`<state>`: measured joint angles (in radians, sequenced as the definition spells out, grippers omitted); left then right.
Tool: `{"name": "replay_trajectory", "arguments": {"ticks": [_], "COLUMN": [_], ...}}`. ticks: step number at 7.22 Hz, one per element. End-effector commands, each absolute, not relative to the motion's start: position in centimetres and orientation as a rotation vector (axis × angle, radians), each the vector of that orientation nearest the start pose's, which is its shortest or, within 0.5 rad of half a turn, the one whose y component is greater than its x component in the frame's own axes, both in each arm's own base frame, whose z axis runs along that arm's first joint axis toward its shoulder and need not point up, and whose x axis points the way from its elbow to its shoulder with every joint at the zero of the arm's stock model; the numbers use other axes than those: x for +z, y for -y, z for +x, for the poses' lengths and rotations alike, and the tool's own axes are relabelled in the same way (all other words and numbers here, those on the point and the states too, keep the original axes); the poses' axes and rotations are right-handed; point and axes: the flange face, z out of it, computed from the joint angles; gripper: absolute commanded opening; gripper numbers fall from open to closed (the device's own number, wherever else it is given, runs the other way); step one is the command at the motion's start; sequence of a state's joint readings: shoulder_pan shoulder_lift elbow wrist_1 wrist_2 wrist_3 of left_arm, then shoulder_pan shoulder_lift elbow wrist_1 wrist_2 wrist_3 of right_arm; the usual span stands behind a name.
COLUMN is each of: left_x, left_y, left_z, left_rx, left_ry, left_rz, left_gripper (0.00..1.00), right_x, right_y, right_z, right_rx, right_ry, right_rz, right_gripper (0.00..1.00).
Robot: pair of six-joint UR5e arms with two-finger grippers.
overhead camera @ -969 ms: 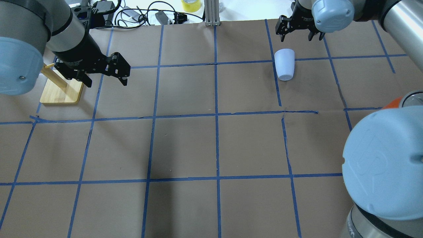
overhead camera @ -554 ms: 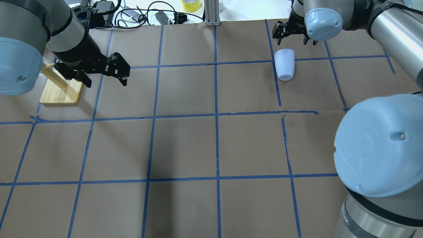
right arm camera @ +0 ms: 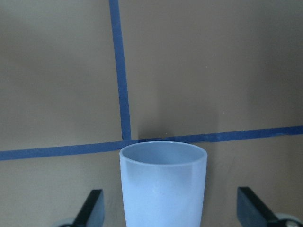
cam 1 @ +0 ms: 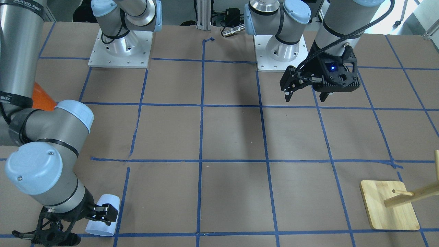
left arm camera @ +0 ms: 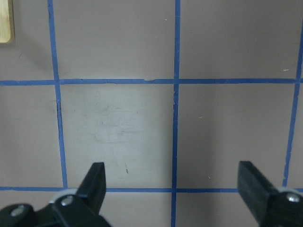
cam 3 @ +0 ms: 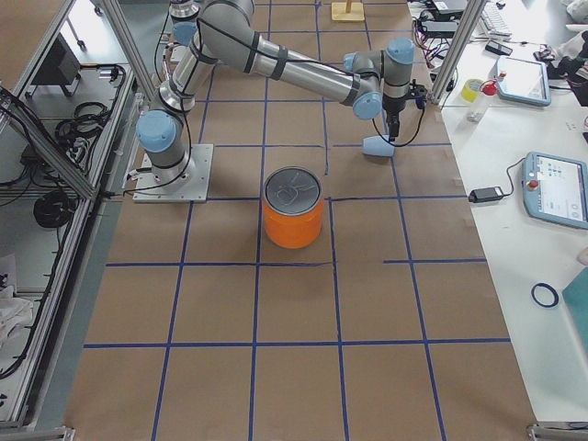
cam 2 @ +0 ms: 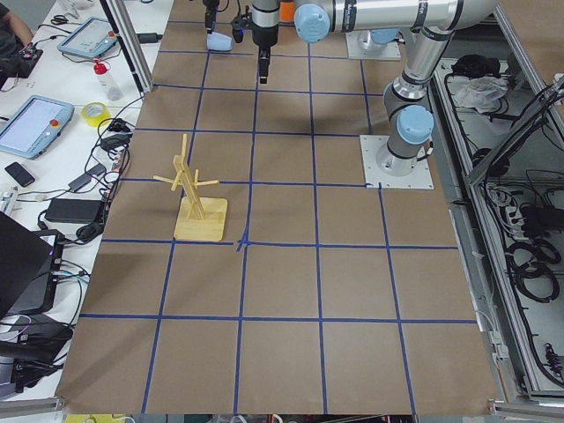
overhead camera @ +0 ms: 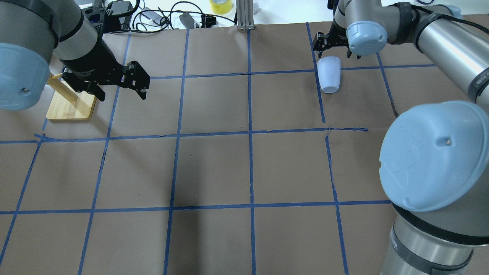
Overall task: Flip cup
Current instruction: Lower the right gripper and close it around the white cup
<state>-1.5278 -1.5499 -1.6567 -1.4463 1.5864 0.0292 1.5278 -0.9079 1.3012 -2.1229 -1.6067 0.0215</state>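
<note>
- Overhead: the right gripper (overhead camera: pixel 337 52) has dropped closer to the cup (overhead camera: pixel 329 74), which lies on its side against a blue tape line (overhead camera: pixel 320 103) at the far right of the table (overhead camera: pixel 214 168).
- Right wrist: its jaws stand wide on either side of the cup, not touching it.
- Left wrist: the left gripper (left arm camera: pixel 173 189) is spread wide and idle.
- Nothing is grasped yet; by my reckoning the gripping and the flipping are both still to do.

One cup (overhead camera: pixel 329 76), one orange can (cam 3: pixel 294 225), one wooden stand (cam 1: pixel 389 206), two grippers (overhead camera: pixel 122 95) (overhead camera: pixel 337 53).
</note>
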Motion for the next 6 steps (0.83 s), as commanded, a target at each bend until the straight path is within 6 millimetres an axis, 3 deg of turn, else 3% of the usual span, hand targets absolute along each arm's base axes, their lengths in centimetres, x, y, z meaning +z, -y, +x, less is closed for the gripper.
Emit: {"name": "replay_trajectory", "arguments": {"ticks": [1, 3, 6], "left_x": [46.5, 46.6, 46.6], "left_y": [49.6, 49.6, 49.6], "left_z": [-11.1, -11.0, -11.0], "left_rx": [-0.088, -0.092, -0.097], "left_ry": [-3.123, -3.121, -3.121], "left_rz": [-0.022, -0.022, -0.020], "left_gripper": [1.00, 1.00, 1.00], "right_x": [23.4, 20.8, 19.6], "right_y": [74.5, 74.6, 74.8], "right_z": [9.7, 9.7, 9.7], "right_rx": [-0.207, -0.202, -0.199], "right_ry": [-3.176, -3.183, -3.175], "right_rz": [0.085, 0.078, 0.079], "right_gripper": [1.00, 1.00, 0.98]}}
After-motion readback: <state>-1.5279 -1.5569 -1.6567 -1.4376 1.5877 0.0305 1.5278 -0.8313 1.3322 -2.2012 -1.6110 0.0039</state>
